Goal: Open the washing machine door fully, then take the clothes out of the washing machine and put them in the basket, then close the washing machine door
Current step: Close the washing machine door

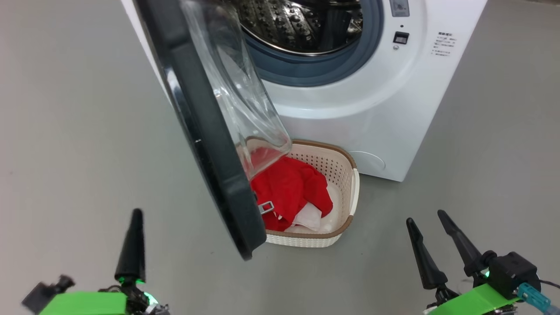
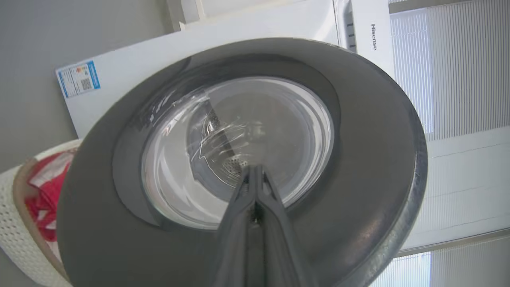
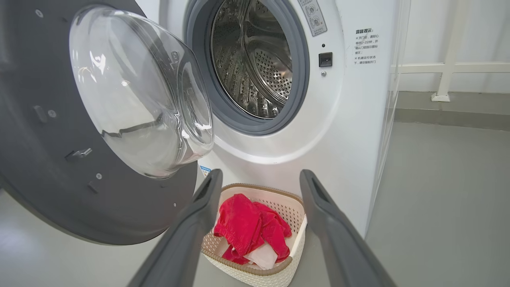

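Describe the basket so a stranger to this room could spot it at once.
Find the big white washing machine, its round door swung open. On the floor before it, partly under that door, sits the basket: cream, perforated, brown-rimmed, holding red clothes.

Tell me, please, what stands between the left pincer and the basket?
The open washing machine door stands between the left pincer and the basket. The head view shows this, with the door seen nearly edge-on.
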Controlling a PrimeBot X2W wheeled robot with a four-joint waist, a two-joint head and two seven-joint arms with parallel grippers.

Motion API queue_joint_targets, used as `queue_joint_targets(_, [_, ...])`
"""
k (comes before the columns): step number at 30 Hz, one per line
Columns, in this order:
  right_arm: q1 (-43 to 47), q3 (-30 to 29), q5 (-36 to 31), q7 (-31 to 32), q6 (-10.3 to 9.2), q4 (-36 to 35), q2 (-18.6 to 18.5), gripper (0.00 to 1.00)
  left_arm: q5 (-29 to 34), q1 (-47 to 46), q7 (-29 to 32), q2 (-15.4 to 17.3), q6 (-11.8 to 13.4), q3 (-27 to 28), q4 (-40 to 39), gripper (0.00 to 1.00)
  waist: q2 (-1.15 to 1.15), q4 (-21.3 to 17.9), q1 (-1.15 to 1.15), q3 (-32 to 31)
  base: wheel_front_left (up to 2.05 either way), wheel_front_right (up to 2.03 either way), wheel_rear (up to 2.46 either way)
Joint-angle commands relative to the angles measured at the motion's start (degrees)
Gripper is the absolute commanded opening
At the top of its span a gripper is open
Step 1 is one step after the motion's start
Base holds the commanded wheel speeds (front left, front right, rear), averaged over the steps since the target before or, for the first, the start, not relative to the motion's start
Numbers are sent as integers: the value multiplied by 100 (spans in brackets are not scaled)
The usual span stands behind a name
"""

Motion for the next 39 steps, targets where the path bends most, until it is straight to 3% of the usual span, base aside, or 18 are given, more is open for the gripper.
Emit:
queue_joint_targets(1, [-259, 96, -18, -36, 42, -155, -31, 100, -445, -206, 355, 174, -32, 182, -232, 0, 0, -75, 0, 60, 0, 0, 0])
queue_joint_targets(4, [-288, 78, -15, -36, 42, -165, -34, 100, -1203, -193, 1571, 412, -32, 150, -222, 0, 0, -154, 0, 117, 0, 0, 0])
queue_joint_targets(7, [-316, 70, -14, -36, 42, -166, -38, 100, -1380, -192, 2458, 561, -32, 172, -164, 0, 0, -229, 0, 165, 0, 0, 0])
queue_joint_targets(11, [-356, 61, -11, -36, 42, -175, -47, 100, -1331, -215, 3282, 590, -32, 219, -209, 0, 0, -321, 0, 235, 0, 0, 0])
queue_joint_targets(16, [-411, 49, -11, -36, 42, -189, -57, 100, -1131, -277, 3797, 436, -32, 296, -307, 0, 0, -425, 0, 336, 0, 0, 0])
queue_joint_targets(24, [-535, 55, 2, -36, 42, -196, -19, 100, -725, -506, 4011, 199, -33, 183, -340, 0, 0, -729, 0, 518, 0, 0, 0])
queue_joint_targets(39, [-821, 15, 19, -36, 42, -232, 130, 100, -102, -1877, 3150, 69, -33, -391, 133, 0, 0, -1552, 0, 991, 0, 0, 0])
